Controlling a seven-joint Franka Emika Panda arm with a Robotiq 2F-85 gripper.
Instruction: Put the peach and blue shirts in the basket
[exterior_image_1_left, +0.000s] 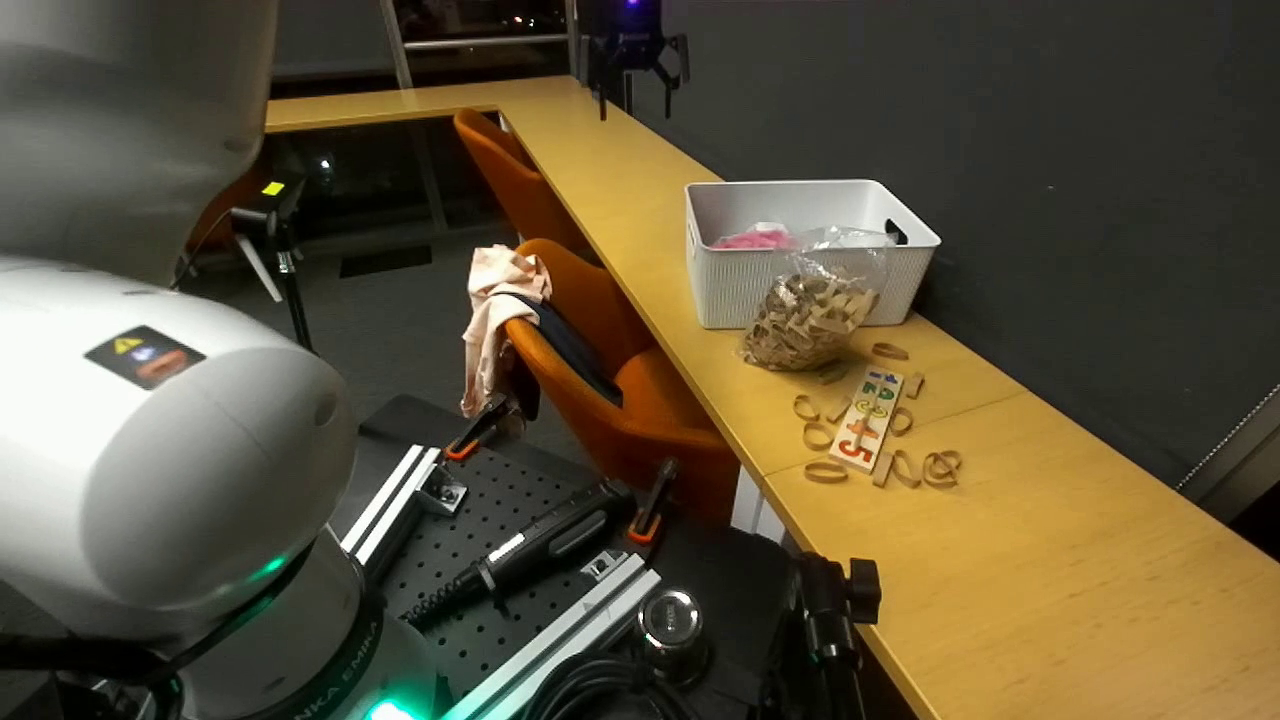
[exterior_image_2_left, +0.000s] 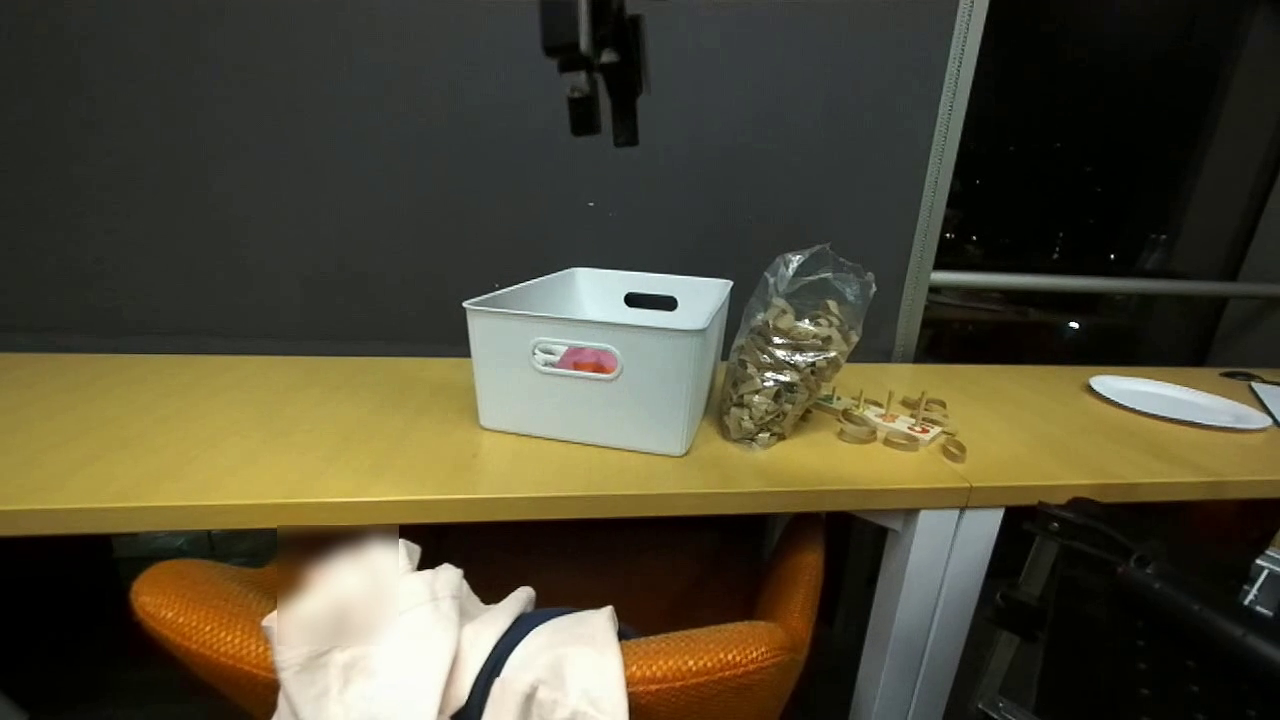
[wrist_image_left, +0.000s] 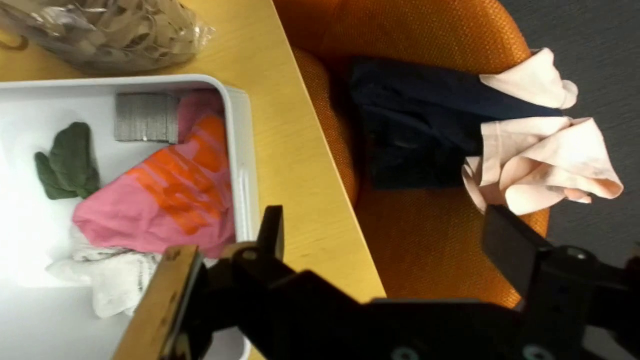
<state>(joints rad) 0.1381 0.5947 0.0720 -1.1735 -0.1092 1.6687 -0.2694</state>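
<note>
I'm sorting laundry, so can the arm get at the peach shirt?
Likely yes: the gripper is open, and the peach shirt hangs over the chair with its outer folds uncovered.

Office-like setting, long wood-toned desk (exterior_image_1_left: 1030, 580), orange upholstered chairs (exterior_image_1_left: 640, 455) along its edge, large dark window (exterior_image_2_left: 1090, 170)
</note>
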